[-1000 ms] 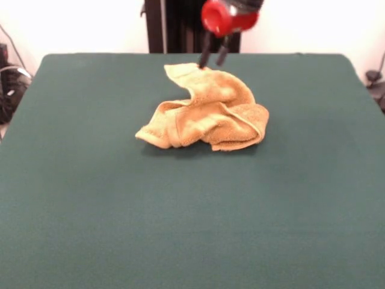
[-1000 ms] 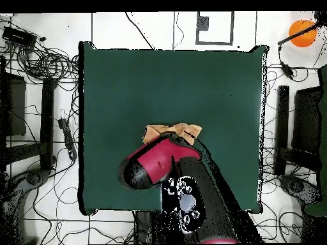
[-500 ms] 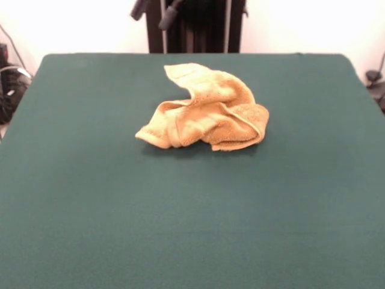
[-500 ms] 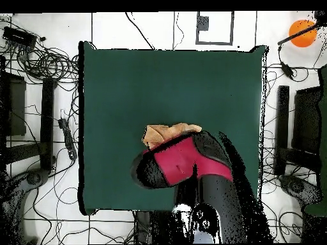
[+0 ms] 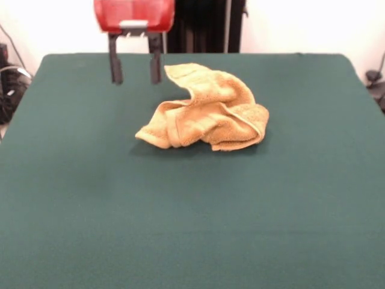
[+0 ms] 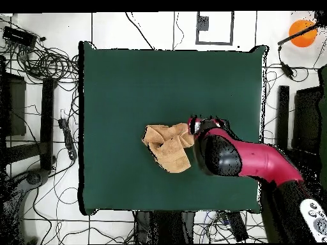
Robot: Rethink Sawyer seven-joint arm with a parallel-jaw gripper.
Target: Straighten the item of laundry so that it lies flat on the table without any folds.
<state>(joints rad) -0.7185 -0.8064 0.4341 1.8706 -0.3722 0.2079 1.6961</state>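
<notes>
- The towel is lying crumpled in a heap on the far half of the green table; one corner is standing up toward the back while folded layers are bunching at the front, so nothing is flat yet.
- The gripper is hanging with its two fingers spread wide and gripping nothing; judging by that, it is lining up for a grab rather than carrying.
- The towel is sitting just beside the gripper, its raised corner nearest one finger, apparently not touching; in the overhead view the arm is reaching in beside the cloth's edge.
</notes>
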